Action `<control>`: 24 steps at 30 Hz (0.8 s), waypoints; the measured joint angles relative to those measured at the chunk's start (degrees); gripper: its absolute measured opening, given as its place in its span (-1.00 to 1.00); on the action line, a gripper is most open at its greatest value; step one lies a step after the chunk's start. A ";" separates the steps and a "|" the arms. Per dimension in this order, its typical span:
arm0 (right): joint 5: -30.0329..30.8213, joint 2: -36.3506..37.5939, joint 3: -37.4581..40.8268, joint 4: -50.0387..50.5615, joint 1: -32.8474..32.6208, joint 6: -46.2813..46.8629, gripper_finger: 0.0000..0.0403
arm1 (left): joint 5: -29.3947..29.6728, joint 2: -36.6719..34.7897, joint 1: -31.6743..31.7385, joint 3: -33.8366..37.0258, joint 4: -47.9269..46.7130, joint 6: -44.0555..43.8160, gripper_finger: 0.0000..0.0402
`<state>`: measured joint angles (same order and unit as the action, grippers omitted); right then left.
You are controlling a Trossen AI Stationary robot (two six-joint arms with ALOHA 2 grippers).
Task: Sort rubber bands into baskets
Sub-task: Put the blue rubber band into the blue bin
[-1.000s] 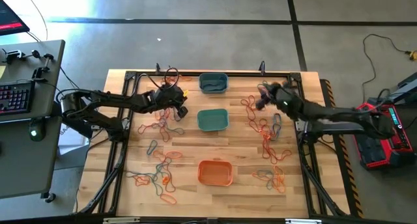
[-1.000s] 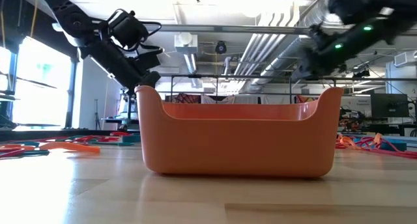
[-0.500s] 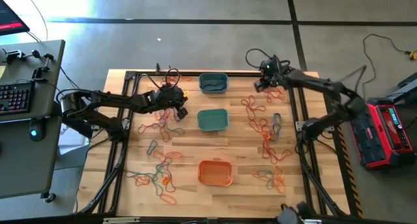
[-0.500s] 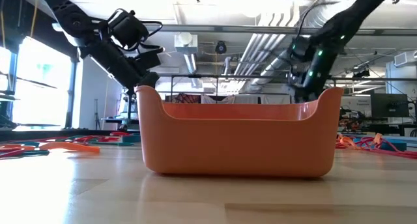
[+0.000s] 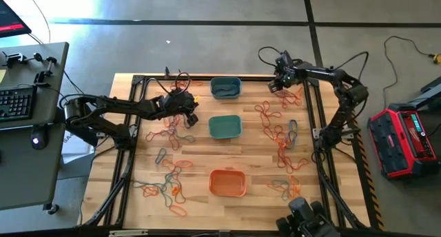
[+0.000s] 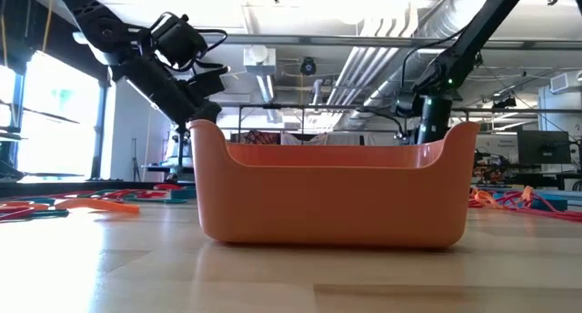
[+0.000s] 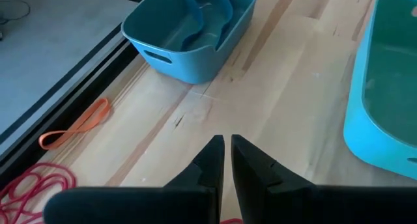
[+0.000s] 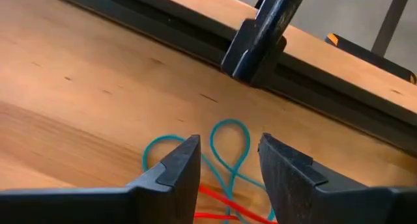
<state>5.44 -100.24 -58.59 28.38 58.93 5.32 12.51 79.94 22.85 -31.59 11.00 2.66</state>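
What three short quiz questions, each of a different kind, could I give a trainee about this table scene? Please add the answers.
1. True or false: the orange basket already holds a heap of rubber bands.
2. Multiple choice: the right gripper is open above a) a teal rubber band, b) the teal basket, c) a keyboard.
3. Fill in: the left gripper is ____.

Key: 1 false, it looks empty from above; 2 a; 3 shut.

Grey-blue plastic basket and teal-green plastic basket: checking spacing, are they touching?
Apart. The high view shows bare wood between the grey-blue plastic basket and the teal-green plastic basket.
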 joint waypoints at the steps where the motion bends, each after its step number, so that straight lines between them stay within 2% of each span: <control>1: -0.01 -0.28 -0.02 -0.01 0.07 -0.02 -0.28 | 0.00 0.00 0.02 0.00 0.00 0.00 -0.91; 10: -0.05 -2.17 0.27 0.60 0.88 -1.31 -0.44 | 0.01 0.00 0.02 0.00 0.00 0.20 -0.91; 15: -0.16 -2.41 0.27 0.62 1.45 -2.74 -0.62 | 0.02 0.00 0.02 0.00 0.00 0.20 -0.91; 20: 0.04 -2.41 0.27 0.74 1.47 -5.76 -0.92 | 0.00 0.00 0.01 0.00 -0.07 0.59 -0.91; 24: 0.08 -2.47 -0.75 3.10 1.47 -6.75 -0.96 | -0.17 0.02 0.00 0.00 -0.50 0.46 -0.91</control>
<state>5.52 -102.71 -59.34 31.47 60.40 -1.43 12.34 79.96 22.85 -31.59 10.51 3.11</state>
